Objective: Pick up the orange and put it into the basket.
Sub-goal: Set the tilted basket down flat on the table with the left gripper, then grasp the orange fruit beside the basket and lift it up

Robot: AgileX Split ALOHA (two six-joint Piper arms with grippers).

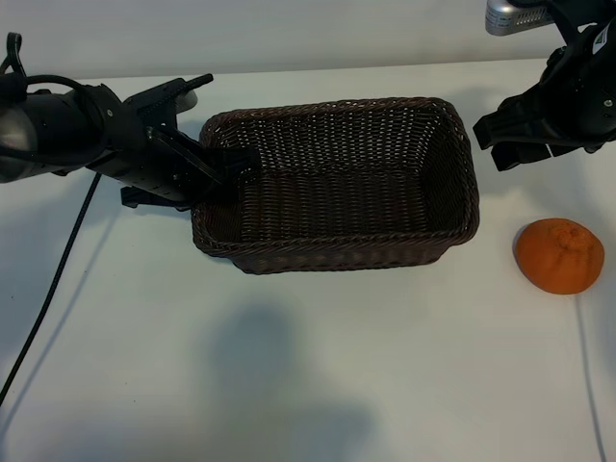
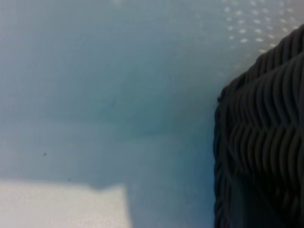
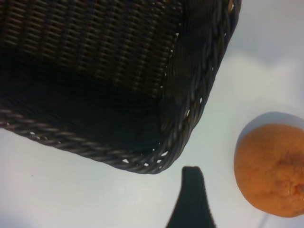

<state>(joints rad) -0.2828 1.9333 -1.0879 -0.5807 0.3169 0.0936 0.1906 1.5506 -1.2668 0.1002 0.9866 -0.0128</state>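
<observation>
A dark wicker basket (image 1: 337, 183) sits on the white counter (image 1: 289, 366), toward its far edge and roughly midway between the two side edges. The left pincer (image 1: 231, 166) is clamped on the braided rim of the basket's left end, one finger inside the wall and one outside. The left wrist view shows only the woven outer wall close up against the pale counter.

The orange (image 1: 559, 255) rests alone on the counter near the right edge, just beside the basket's right end but not touching it, its puckered knob facing up.

The right pincer (image 1: 525, 144) hangs above the counter beyond the orange, near the basket's far right corner, its fingers standing apart and holding nothing. In the right wrist view one dark fingertip (image 3: 192, 199) shows between the basket's rounded corner and the orange, clear of both.
</observation>
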